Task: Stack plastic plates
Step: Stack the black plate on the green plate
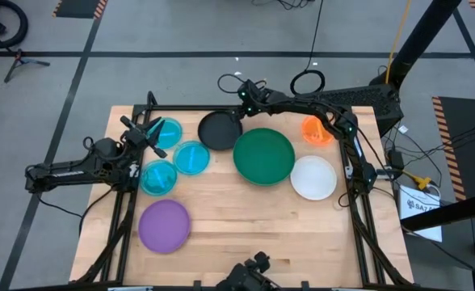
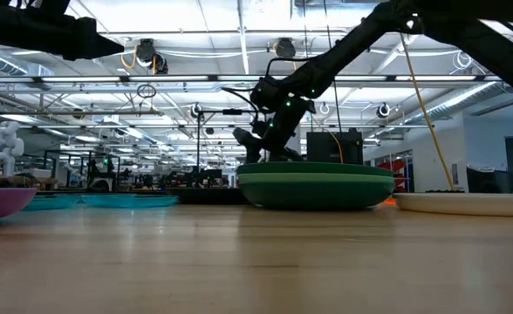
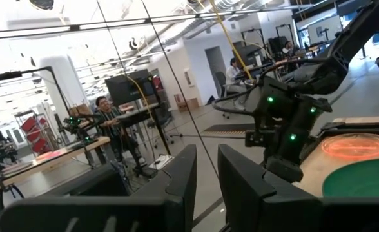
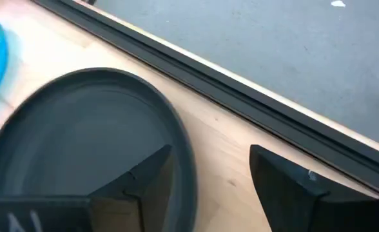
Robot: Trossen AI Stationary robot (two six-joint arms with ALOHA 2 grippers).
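Observation:
Eight plates lie flat on the wooden table: a black one (image 1: 220, 131), a large dark green one (image 1: 263, 155), white (image 1: 313, 177), orange (image 1: 317, 130), purple (image 1: 165, 225) and three translucent blue ones (image 1: 191, 158). My right gripper (image 1: 242, 103) is open at the black plate's far edge. In the right wrist view one finger stands over the plate's inside (image 4: 80, 142) and the other outside it, over bare wood. My left gripper (image 1: 147, 129) hovers by the far blue plate (image 1: 170, 132), pointing level toward the right, with only a narrow gap between its fingers (image 3: 205, 151). My right gripper (image 4: 210, 151) straddles the black plate's far rim (image 4: 184, 161), coming slanting down from the far side, with one finger (image 4: 141, 177) over the inside and one outside. Whether either finger touches the plate, I cannot tell. The plate lies flat on the table.
A dark frame rail (image 4: 241, 90) runs along the table's far edge just beyond the black plate. The near middle of the table (image 1: 262, 218) is bare wood. People sit at benches in the room behind (image 3: 106, 113). In the low view the black plate shows to the left of the green one.

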